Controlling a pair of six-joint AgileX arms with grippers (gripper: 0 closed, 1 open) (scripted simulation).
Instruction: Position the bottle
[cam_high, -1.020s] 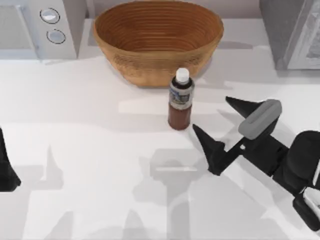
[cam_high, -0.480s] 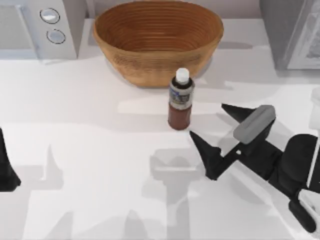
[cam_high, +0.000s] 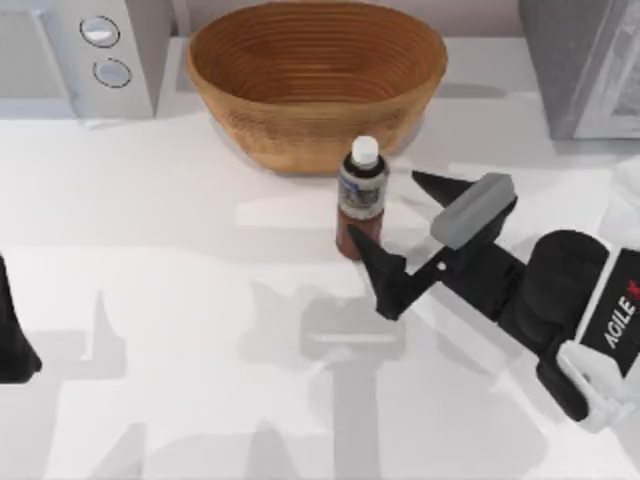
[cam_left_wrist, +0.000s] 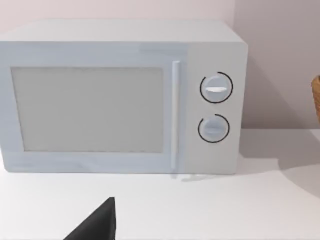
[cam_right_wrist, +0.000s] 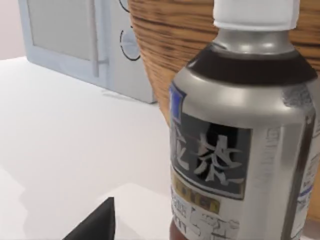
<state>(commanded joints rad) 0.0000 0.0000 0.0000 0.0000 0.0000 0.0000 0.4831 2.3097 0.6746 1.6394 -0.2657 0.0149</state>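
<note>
From above we see the bottle (cam_high: 361, 200) standing upright on the white worktop (cam_high: 180, 300), just in front of the wicker bowl (cam_high: 316, 80), whose inside holds nothing we can see. Our right pincer (cam_high: 396, 216) reaches in from the right with its two black fingers spread apart; one fingertip (cam_high: 360, 242) lies against the bottle's reddish-brown base, the other points past its right side, so the bottle sits at the mouth of the gap, not yet clamped.

The right wrist view gives what the top view cannot: the bottle (cam_right_wrist: 240, 130) very close, its white cap, dark shoulder band and a silvery label with printed characters, with the bowl (cam_right_wrist: 170, 45) right behind it and the microwave (cam_right_wrist: 85, 45) farther off. The left wrist view faces the microwave (cam_left_wrist: 120, 95) with its two round dials and shows a black finger (cam_left_wrist: 97, 225) of our left pincer; we cannot tell whether that pincer is apart or together. The left arm (cam_high: 12, 340) stays parked at the worktop's left edge.

Compared with a second ago, the right pincer has moved leftward toward the bottle, which has not shifted.
</note>
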